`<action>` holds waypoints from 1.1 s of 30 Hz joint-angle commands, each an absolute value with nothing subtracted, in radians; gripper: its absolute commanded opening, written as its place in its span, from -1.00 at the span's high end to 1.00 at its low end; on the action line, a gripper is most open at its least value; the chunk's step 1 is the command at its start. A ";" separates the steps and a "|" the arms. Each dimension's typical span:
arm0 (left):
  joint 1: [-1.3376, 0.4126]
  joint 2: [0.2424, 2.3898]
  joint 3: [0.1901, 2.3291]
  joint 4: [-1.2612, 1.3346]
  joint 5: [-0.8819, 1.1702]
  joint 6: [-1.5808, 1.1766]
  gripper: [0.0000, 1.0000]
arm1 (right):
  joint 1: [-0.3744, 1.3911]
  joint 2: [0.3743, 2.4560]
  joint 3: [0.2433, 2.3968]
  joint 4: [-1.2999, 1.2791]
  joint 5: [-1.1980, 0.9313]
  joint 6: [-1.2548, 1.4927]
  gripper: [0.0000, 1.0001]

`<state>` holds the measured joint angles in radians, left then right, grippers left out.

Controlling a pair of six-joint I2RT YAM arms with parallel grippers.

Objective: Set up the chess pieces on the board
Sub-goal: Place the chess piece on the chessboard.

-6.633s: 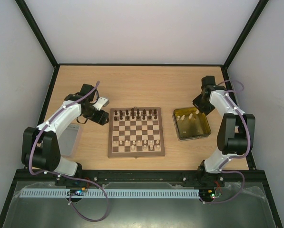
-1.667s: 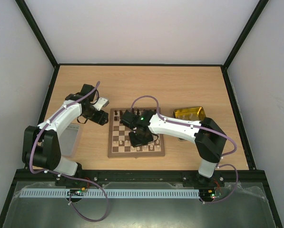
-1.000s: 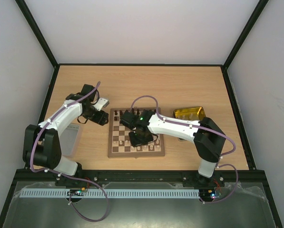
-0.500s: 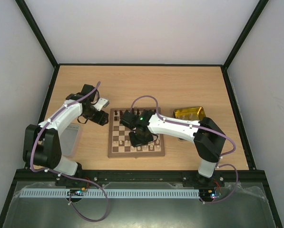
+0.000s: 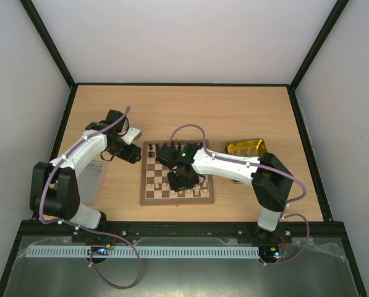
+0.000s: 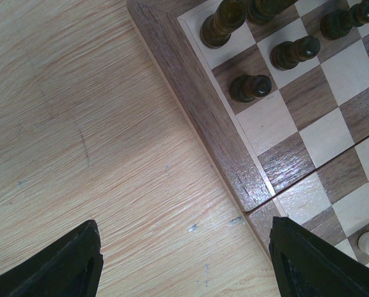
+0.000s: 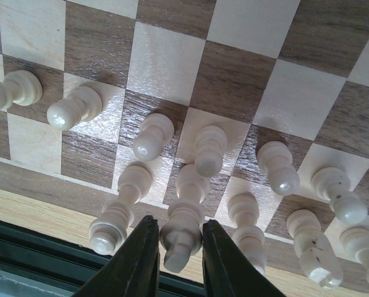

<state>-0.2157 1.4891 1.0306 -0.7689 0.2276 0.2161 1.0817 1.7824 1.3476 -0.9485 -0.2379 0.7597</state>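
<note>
The board (image 5: 177, 199) lies mid-table, dark brown pieces (image 5: 152, 150) along its far rows and cream pieces (image 5: 157, 185) along its near rows. My right gripper (image 5: 181, 180) hangs over the near rows. In the right wrist view its fingers (image 7: 141, 260) stand slightly apart on either side of a tall cream piece (image 7: 183, 238), which rests upright on a back-row square; the right gripper (image 7: 178, 224) is open by a narrow gap. My left gripper (image 5: 135, 154) is wide open (image 6: 193, 263) over bare table beside the board's left edge (image 6: 203, 117), holding nothing. Dark pawns (image 6: 249, 88) stand nearby.
A shiny yellow tray (image 5: 246, 147) sits right of the board, partly under the right arm. A grey translucent lid (image 5: 93, 180) lies at the left by the left arm's base. Cream pieces (image 7: 150, 136) crowd closely around the right fingers.
The right jaws have parted a little and now stand around the tall cream piece. Only the right arm has visibly shifted, from the tray to the board; the left gripper stays open.
</note>
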 commanded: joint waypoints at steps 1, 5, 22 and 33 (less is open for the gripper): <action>-0.219 1.494 1.019 -0.776 0.236 0.212 -0.50 | 1.091 1.788 1.361 -0.970 -0.239 0.761 0.69; -0.218 1.493 1.019 -0.776 0.236 0.212 -0.50 | 1.091 1.787 1.358 -0.968 -0.241 0.764 0.86; -0.219 1.490 1.019 -0.777 0.236 0.212 -0.50 | 1.091 1.766 1.345 -0.971 -0.238 0.778 0.95; -0.219 1.491 1.020 -0.777 0.236 0.213 -0.49 | 1.091 1.754 1.344 -0.979 -0.232 0.779 0.95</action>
<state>-0.2157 1.4891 1.0306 -0.7689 0.2276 0.2165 1.0817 1.7821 1.3476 -0.9482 -0.2481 0.7708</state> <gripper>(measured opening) 0.748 0.077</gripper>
